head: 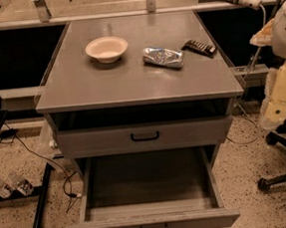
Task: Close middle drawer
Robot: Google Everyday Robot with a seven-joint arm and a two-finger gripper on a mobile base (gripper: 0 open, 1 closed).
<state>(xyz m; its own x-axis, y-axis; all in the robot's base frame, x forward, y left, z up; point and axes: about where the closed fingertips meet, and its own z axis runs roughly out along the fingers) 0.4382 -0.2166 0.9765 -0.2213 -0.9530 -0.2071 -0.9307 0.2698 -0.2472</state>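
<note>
My gripper (278,99) hangs at the right edge, a pale cream shape clear of the grey metal cabinet (135,81). It is spread open. Below it stands a black wheeled chair base (283,173) on the speckled floor. The middle drawer (192,221), a wide shallow grey box with a small black centre pull, is drawn far out and shows only its grey bottom. Above it the first drawer (100,139) sits slightly out. On the cabinet top rest a cream round bowl (107,48), a crushed silver can (163,57) and a dark flat bar (200,47).
</note>
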